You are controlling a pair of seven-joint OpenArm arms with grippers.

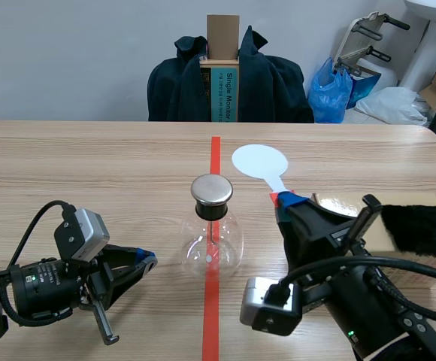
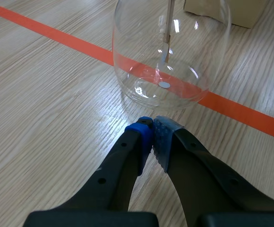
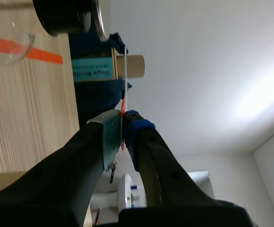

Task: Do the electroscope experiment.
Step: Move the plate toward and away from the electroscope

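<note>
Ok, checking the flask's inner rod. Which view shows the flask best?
Left wrist view: the flask is close, inner rod clear. Scene view shows it whole; right wrist view only its cap and a glass edge.

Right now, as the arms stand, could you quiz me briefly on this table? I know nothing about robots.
1. True or false: the left gripper grips the glass electroscope flask.
2. What holds the white round paddle? A the left gripper; B the right gripper; C nothing.
3. Fill in: the flask stands on a ___ tape line.
Key: 1 false, it is shut on nothing, short of the flask; 2 B; 3 orange-red.
</note>
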